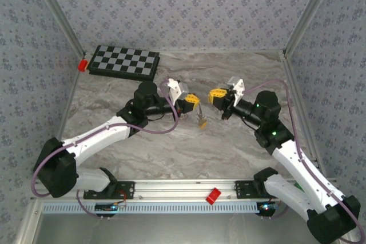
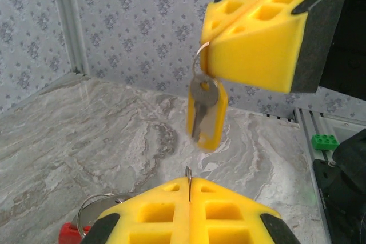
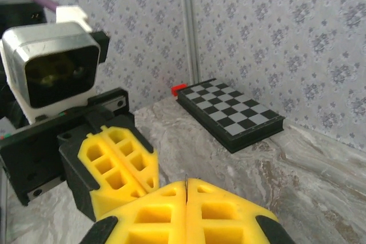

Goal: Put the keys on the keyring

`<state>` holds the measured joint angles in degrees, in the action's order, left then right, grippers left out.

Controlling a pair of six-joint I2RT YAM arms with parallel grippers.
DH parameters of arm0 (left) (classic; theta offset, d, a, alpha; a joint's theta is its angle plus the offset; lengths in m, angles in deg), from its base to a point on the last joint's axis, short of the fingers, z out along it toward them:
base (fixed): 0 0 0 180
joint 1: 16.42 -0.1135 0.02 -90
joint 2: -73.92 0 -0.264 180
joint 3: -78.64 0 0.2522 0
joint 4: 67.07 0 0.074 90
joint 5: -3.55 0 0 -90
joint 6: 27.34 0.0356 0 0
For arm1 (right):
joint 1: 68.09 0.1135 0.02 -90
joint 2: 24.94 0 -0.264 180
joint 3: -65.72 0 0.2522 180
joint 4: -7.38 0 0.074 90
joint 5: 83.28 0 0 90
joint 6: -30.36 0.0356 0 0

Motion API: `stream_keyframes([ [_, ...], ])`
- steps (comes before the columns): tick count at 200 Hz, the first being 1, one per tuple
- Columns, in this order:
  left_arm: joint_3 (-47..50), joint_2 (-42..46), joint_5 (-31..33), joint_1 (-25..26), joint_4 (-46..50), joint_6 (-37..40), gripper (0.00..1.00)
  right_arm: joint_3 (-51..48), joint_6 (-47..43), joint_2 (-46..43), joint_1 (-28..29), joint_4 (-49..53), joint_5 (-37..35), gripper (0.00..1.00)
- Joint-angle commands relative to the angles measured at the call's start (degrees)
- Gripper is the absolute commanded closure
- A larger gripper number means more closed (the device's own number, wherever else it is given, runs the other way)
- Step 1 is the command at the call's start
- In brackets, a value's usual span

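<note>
Right of the chessboard [image 1: 124, 62] and nearer the arm bases than it, the left gripper [image 1: 193, 101] had its yellow fingers pressed together. The keyring [image 2: 94, 207], a grey wire loop with a red arc, showed just under them. It was pinched between them, not lying on the table [image 1: 240, 147]. Farther right of the chessboard the key [image 2: 203, 110] dangled between the two grippers. The right gripper [image 1: 213, 96], farthest from the chessboard, was clamped on the small silver ring at the key's head, its tips facing the left gripper's.

The step in hand looked like bringing key and keyring together. To do it well, the key, blurred and probably swinging, should be left to settle first. The keyring's open end would need to face the hole at the key's head, with the loop gripped firmly close to that end. The approach should be slow, since both parts are thin and could slip from blocky fingers.

The key's long axis ran near vertical, head up at the ring and blade pointing down at the table. Its flat face was turned toward the left wrist camera, with the yellow-orange tag behind it.
</note>
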<state>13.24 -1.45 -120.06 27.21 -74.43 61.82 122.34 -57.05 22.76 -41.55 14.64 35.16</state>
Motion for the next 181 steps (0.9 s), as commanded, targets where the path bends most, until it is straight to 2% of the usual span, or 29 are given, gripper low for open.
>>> stream_keyframes([
  [1,-1.6,2.3,-2.8,0.4,-1.3,1.7,1.0,3.2,-4.1,-0.6,1.8,6.9,-2.0,1.0],
  [30,-0.9,3.4,-1.8,0.4,-1.3,0.5,1.0,6.1,-7.4,-0.3,5.0,12.0,-3.6,1.0],
  [50,-0.3,4.2,-2.3,0.4,-1.5,-0.4,1.0,7.9,-9.0,0.0,7.9,15.1,-7.4,1.0],
  [77,0.5,5.9,0.4,0.4,-0.4,0.1,1.0,8.6,-10.4,0.0,10.5,17.3,-11.0,1.0],
  [181,3.5,9.4,0.9,0.4,-2.5,-1.8,1.0,2.6,-9.1,-1.6,8.6,10.3,-7.5,1.0],
])
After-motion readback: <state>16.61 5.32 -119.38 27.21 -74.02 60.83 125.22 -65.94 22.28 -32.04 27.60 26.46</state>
